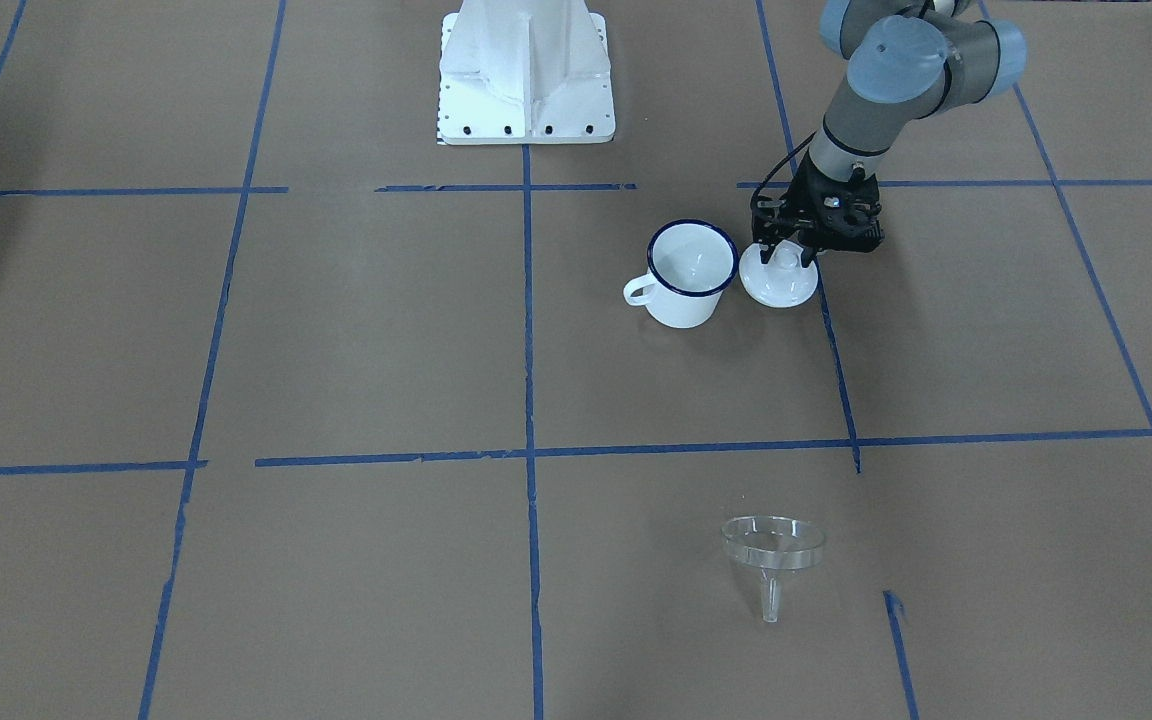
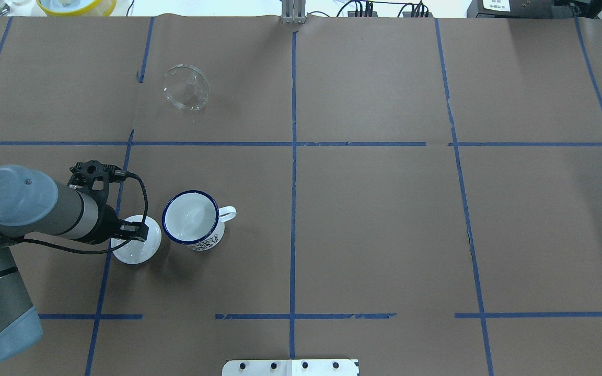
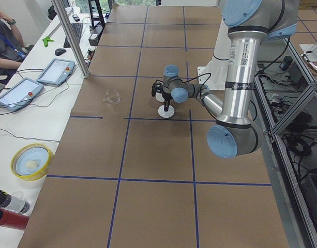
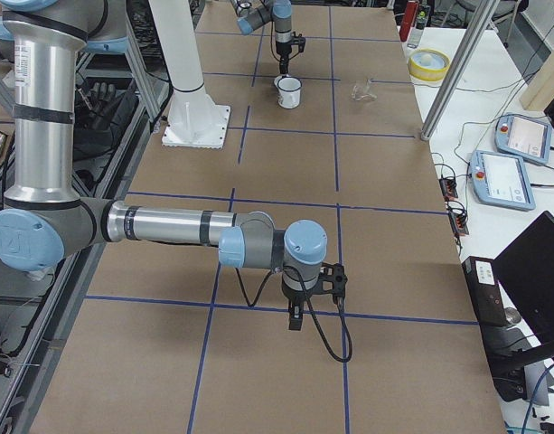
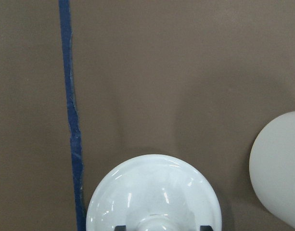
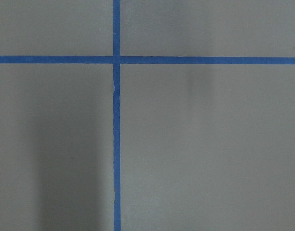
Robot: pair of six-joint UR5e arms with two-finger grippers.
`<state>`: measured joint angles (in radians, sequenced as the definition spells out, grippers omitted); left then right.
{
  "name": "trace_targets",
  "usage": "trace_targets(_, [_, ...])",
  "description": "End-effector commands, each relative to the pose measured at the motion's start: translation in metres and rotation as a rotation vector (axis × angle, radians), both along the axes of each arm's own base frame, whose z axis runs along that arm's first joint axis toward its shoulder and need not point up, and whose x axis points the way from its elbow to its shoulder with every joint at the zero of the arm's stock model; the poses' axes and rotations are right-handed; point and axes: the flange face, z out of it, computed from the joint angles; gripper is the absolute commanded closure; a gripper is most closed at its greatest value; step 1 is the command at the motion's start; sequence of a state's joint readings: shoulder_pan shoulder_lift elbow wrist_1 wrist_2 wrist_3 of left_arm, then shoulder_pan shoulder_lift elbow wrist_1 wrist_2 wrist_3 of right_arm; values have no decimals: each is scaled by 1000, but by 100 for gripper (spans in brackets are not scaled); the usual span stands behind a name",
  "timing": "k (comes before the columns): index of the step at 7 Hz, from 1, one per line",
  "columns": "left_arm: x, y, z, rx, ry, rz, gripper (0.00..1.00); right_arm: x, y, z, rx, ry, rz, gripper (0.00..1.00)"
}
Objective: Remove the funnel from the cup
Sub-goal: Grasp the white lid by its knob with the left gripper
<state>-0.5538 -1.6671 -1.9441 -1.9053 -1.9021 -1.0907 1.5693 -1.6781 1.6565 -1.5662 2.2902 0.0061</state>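
Looking through the front camera, I see the funnel (image 1: 772,552) lying on its side on the counter (image 1: 336,330), well apart from the cup (image 1: 688,275), which stands upright with nothing in it; a white lid (image 1: 779,285) sits just beside the cup, on the side away from its handle. My left tool (image 1: 786,255) hangs over that lid, fingers spread either side of the knob without pinching it; my right tool (image 4: 295,318) hovers far off above a crossing of blue tape lines (image 6: 116,59), and I cannot tell whether it is released or clenched
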Motion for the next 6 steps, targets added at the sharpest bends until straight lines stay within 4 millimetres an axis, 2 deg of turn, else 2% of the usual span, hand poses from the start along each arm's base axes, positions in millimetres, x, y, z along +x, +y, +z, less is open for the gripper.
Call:
trace_targets(1, [0,0,0,-3,-1,-2,68,0,0,0,0,0,0,0])
trace_targets(2, [-1,1,-1,-2,0,-2,100,0,0,0,0,0,0,0])
trace_targets(4, [-4,1,-4,-7,4,-9,100,0,0,0,0,0,0,0])
trace_targets(5, [-17,2,-20,9,28,-16,100,0,0,0,0,0,0,0])
trace_targets(6, [-43,15,-27,11,17,-13,100,0,0,0,0,0,0,0])
